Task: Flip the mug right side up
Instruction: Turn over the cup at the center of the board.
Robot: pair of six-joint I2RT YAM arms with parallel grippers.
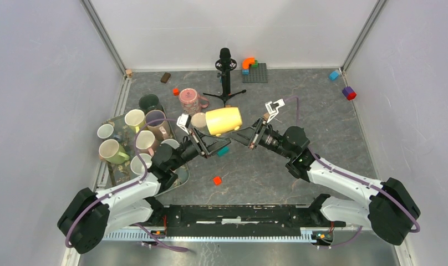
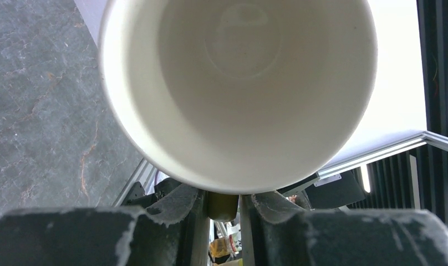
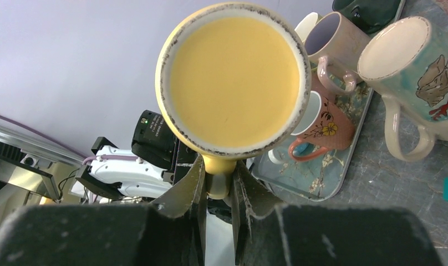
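Observation:
A yellow mug (image 1: 223,121) hangs on its side above the middle of the table, between my two grippers. Its mouth points left, and its white inside (image 2: 238,83) fills the left wrist view. Its flat yellow bottom (image 3: 233,77) faces the right wrist camera. My left gripper (image 1: 209,139) comes in from the left and is shut on the mug's handle (image 2: 222,204). From the right, my right gripper (image 1: 242,137) is shut on the same handle (image 3: 219,174).
A tray (image 1: 112,173) with several upright mugs lies at the left, also seen in the right wrist view as the tray (image 3: 344,160). A pink glass mug (image 1: 189,101) and a black stand (image 1: 226,72) are behind. A teal block (image 1: 223,151) and a red block (image 1: 217,180) lie below the mug.

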